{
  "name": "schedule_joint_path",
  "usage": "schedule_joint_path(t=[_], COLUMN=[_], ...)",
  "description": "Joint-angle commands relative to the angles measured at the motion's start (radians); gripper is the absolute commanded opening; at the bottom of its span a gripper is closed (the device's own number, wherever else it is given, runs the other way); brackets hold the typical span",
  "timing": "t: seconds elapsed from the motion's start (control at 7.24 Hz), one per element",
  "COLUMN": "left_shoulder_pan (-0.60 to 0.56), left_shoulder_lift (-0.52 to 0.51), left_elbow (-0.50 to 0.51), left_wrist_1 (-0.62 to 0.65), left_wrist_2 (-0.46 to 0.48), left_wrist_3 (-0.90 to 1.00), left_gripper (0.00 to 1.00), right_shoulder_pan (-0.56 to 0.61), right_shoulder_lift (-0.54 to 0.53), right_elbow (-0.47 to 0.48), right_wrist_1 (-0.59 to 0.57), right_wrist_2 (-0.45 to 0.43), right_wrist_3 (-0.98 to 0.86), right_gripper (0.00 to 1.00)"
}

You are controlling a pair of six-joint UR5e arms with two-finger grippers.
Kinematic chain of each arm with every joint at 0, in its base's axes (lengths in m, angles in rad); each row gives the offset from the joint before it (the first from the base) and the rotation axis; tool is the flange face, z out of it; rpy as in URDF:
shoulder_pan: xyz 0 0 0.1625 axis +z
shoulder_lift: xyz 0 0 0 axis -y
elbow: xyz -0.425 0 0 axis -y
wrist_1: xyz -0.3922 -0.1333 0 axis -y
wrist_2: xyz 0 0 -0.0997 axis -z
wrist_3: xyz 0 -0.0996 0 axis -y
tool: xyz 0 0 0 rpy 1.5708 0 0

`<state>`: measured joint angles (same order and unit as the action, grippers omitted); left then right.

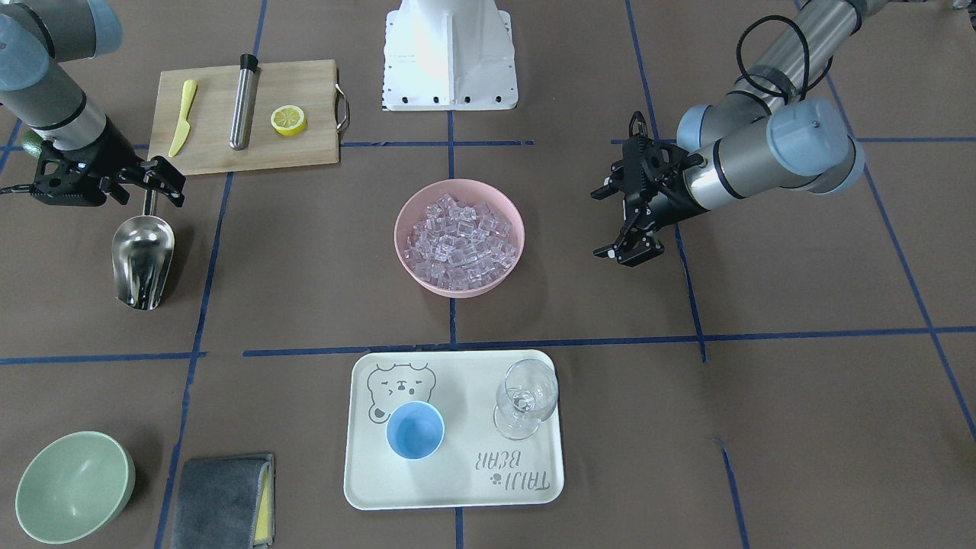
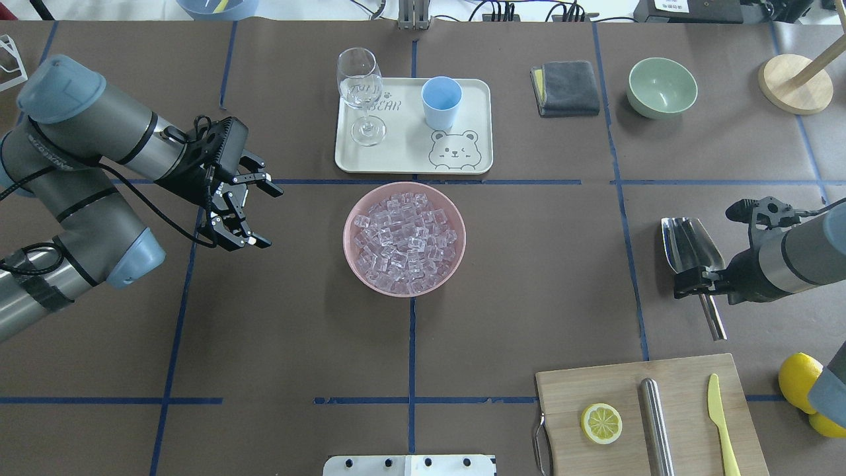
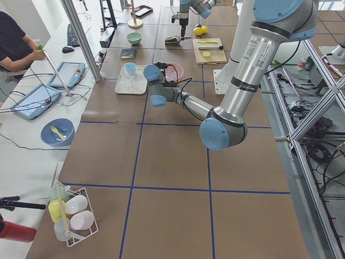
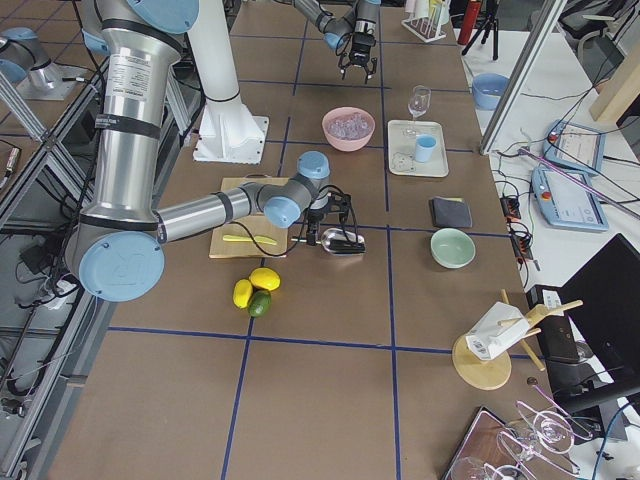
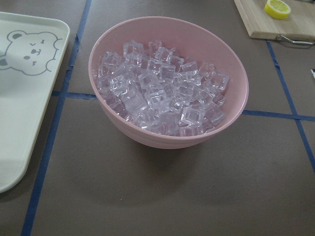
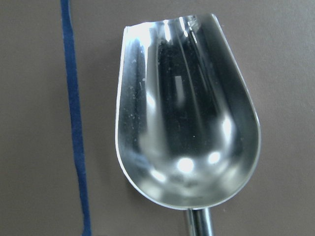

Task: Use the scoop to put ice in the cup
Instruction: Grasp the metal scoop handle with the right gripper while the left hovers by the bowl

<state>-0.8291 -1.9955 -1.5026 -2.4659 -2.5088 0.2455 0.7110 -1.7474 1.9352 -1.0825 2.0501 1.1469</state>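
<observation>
The ice point(image 1: 460, 236) fills a pink bowl point(image 1: 412, 200) at the table's middle, and shows close up in the left wrist view point(image 5: 162, 93). The light-blue cup point(image 1: 415, 431) stands empty on the cream bear tray point(image 1: 366, 488). The steel scoop point(image 1: 142, 255) lies empty on the table, also seen in the overhead view point(image 2: 687, 244) and the right wrist view point(image 6: 187, 113). My right gripper point(image 1: 149, 194) is open and straddles the scoop's rod handle. My left gripper point(image 2: 258, 215) is open and empty, hovering beside the bowl point(image 2: 357, 198), apart from it.
A clear wine glass point(image 1: 524, 396) stands on the tray next to the cup. A cutting board point(image 1: 305, 152) holds a lemon half, a steel cylinder and a yellow knife. A green bowl point(image 1: 72, 488) and a grey cloth point(image 1: 221, 499) lie near the scoop's side.
</observation>
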Motion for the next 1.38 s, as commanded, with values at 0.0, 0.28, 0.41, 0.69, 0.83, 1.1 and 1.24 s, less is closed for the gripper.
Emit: schedule_joint_path(t=[0.0, 0.28, 0.41, 0.69, 0.83, 1.1, 1.24], left_shoulder_pan=[0.004, 0.004, 0.004, 0.005, 0.005, 0.007, 0.007], left_shoulder_lift=[-0.005, -0.005, -0.005, -0.005, -0.005, -0.006, -0.006], left_elbow=[0.015, 0.021, 0.031, 0.035, 0.035, 0.039, 0.038], left_wrist_1=[-0.004, -0.004, -0.005, -0.005, -0.005, -0.004, -0.005], left_wrist_2=[-0.001, -0.001, 0.001, 0.001, 0.001, 0.001, 0.001], left_wrist_3=[0.017, 0.017, 0.018, 0.02, 0.02, 0.018, 0.018], left_gripper=[1.0, 1.0, 1.0, 1.0, 1.0, 1.0, 1.0], right_shoulder_pan=[-0.034, -0.044, -0.044, -0.042, -0.042, -0.039, -0.036], right_shoulder_lift=[-0.015, -0.021, -0.021, -0.021, -0.023, -0.04, -0.037], right_elbow=[-0.004, -0.004, -0.005, -0.008, -0.008, -0.004, 0.005], right_wrist_1=[-0.007, -0.007, -0.007, -0.005, -0.007, -0.001, 0.003], right_wrist_2=[-0.027, -0.021, -0.018, -0.011, -0.011, -0.011, -0.008], right_wrist_3=[0.001, -0.019, -0.024, -0.024, -0.024, -0.026, -0.026], right_gripper=[0.95, 0.79, 0.69, 0.5, 0.33, 0.0, 0.0])
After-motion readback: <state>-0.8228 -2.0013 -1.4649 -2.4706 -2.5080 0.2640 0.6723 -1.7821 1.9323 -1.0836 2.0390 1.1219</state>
